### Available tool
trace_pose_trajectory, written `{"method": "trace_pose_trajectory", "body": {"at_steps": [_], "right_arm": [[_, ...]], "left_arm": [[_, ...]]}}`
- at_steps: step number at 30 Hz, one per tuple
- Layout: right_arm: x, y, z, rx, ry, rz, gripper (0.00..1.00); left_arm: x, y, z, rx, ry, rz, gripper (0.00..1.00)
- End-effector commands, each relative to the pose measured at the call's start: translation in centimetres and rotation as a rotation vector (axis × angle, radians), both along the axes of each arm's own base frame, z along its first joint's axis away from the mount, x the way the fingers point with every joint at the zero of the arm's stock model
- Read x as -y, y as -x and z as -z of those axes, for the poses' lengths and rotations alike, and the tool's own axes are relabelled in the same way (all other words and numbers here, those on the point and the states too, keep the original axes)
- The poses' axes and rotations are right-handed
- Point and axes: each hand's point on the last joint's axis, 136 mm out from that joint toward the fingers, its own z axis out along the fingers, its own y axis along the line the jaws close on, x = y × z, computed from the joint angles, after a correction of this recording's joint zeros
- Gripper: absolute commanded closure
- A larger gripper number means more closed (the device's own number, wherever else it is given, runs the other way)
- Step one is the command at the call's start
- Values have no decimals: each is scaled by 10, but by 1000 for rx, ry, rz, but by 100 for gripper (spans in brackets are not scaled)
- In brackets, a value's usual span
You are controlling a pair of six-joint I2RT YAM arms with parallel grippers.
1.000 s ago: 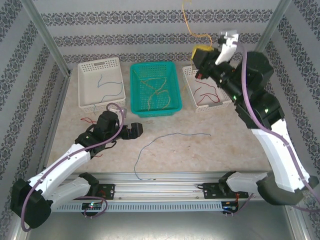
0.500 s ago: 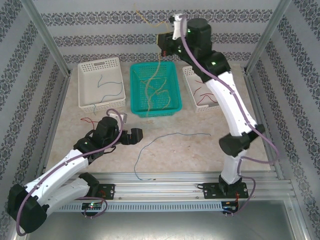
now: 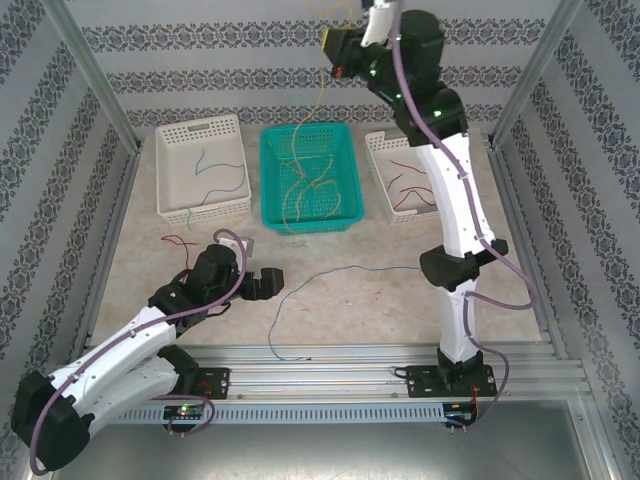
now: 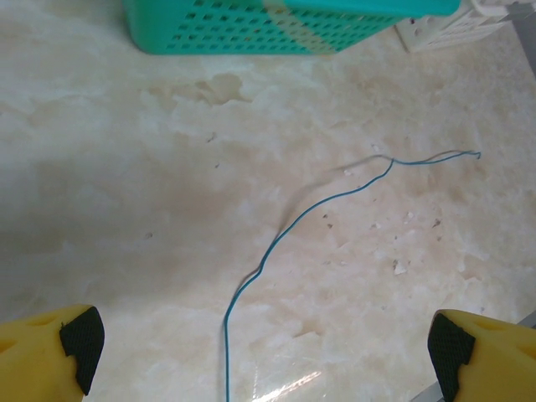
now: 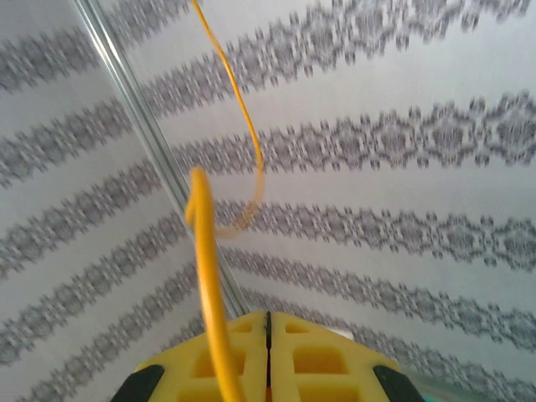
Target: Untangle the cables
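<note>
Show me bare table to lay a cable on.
Widest bare patch: the table between the blue cable, the right arm's base and the front rail. A second lies right of that arm, by the wall. Crowded: the back row of baskets, where the right end effector holds a yellow cable over the teal basket, and around the left end effector.

The overhead view is bright and evenly lit from above, with slightly washed-out colours and only faint, soft shadows on the tabletop [image 3: 380, 300]. The left wrist view is fairly sharp, with a small streak of glare on the tabletop at the lower centre of the frame. The right wrist view is soft. The patterned wall [image 5: 402, 142] smears toward the upper right, and the yellow wire [image 5: 209, 276] close to the lens is out of focus.
</note>
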Motion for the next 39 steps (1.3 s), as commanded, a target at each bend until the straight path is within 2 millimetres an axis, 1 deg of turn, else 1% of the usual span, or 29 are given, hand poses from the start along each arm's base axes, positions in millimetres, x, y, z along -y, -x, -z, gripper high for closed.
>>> {"method": "trace_pose_trajectory", "body": {"at_steps": [1, 2, 4, 7, 10, 12, 15, 18, 23, 24, 27, 29, 31, 32, 35, 36, 39], "right_arm": [[0, -7, -2, -16, -71, -44, 100], [-1, -10, 1, -24, -73, -55, 100], [-5, -18, 16, -57, -58, -67, 100], [-18, -33, 53, -134, -14, -92, 100], [-26, -51, 96, -202, 59, -72, 100], [-30, -60, 132, -252, 123, -55, 100], [-36, -66, 183, -316, 182, -36, 100], [-37, -64, 223, -363, 207, -20, 100], [-39, -51, 300, -490, 298, 3, 100], [-37, -49, 317, -524, 325, 23, 100], [-27, -42, 359, -628, 382, 74, 100], [-19, -39, 373, -658, 405, 111, 100], [-12, -37, 378, -674, 419, 142, 99], [-11, -35, 376, -678, 421, 143, 91], [-6, -31, 366, -684, 433, 153, 77], [-5, -30, 359, -678, 430, 156, 70], [-4, -24, 333, -645, 399, 147, 55]], "left_arm": [[4, -1, -1, 20, 16, -5, 0], [5, -1, -1, 20, 14, -5, 0], [5, -2, 0, 21, 11, -5, 0], [7, -3, 0, 21, 16, -4, 0], [9, -3, 2, 18, 17, -2, 0], [11, -3, 3, 15, 15, 1, 0], [13, -2, 5, 11, 12, 9, 0], [15, -2, 9, 1, -4, 18, 0], [18, -1, 18, -19, -29, 24, 0], [18, -2, 18, -20, -33, 24, 0], [18, -1, 21, -27, -47, 26, 0], [20, 0, 22, -31, -50, 30, 0], [20, 0, 23, -36, -54, 33, 0], [21, 0, 24, -37, -59, 34, 0], [23, 0, 28, -47, -74, 39, 0], [24, 0, 30, -52, -79, 42, 0], [28, -2, 34, -56, -97, 52, 0]]}}
